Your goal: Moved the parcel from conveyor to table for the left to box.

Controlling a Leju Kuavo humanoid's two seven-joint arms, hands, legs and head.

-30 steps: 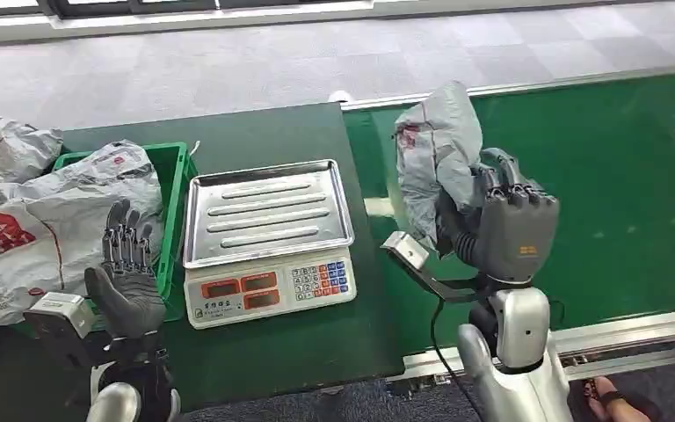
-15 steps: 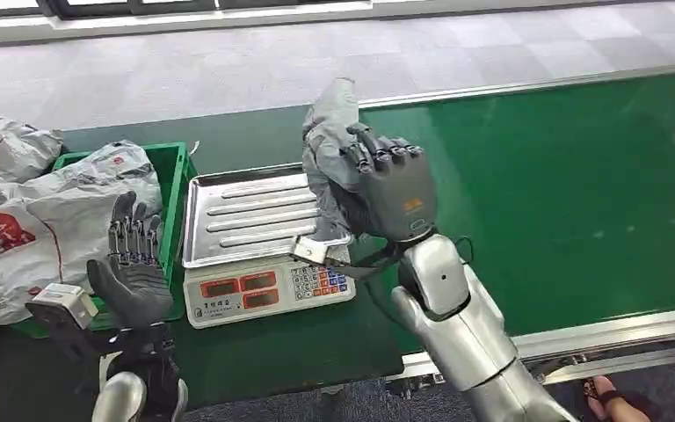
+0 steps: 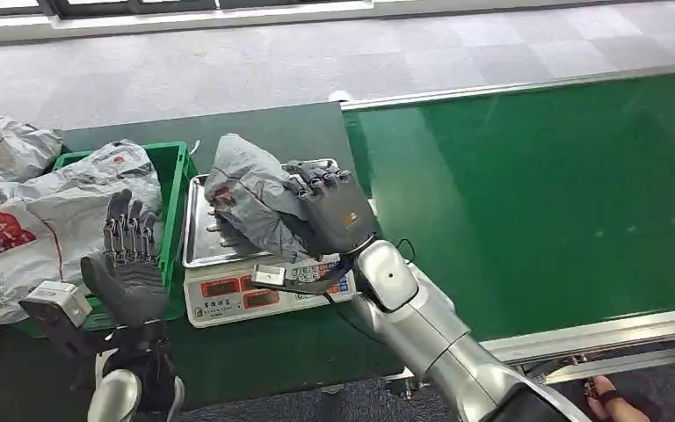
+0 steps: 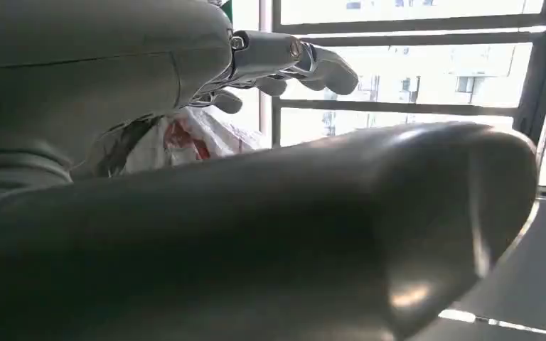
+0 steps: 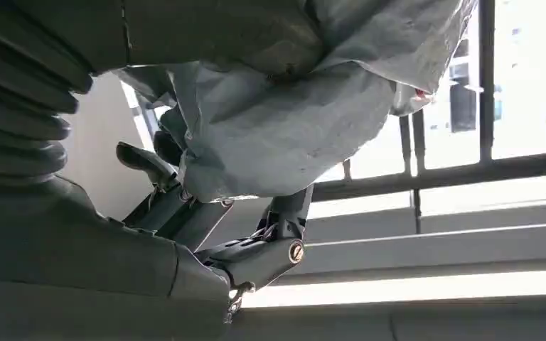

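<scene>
A crumpled grey plastic parcel [image 3: 250, 195] is over the steel pan of the scale [image 3: 209, 249], held by my right hand [image 3: 330, 209]. The fingers curl over its right side. In the right wrist view the grey parcel [image 5: 291, 121] fills the hand [image 5: 206, 234], with fingers wrapped under it. My left hand [image 3: 129, 261] stands upright by the green box [image 3: 178, 189], fingers straight and apart, holding nothing. Its fingers [image 4: 284, 57] stretch out in the left wrist view. The green conveyor belt [image 3: 536, 193] lies to the right, bare.
Several grey and white parcels with red print [image 3: 44, 211] fill the green box and spill to its left. The scale's keypad and displays [image 3: 268, 288] face me. The dark table [image 3: 281, 352] runs from the box to the conveyor's metal edge [image 3: 598, 338].
My right arm has swung left, carrying the parcel from above the conveyor's edge to over the scale pan and lower. The left hand has barely shifted.
</scene>
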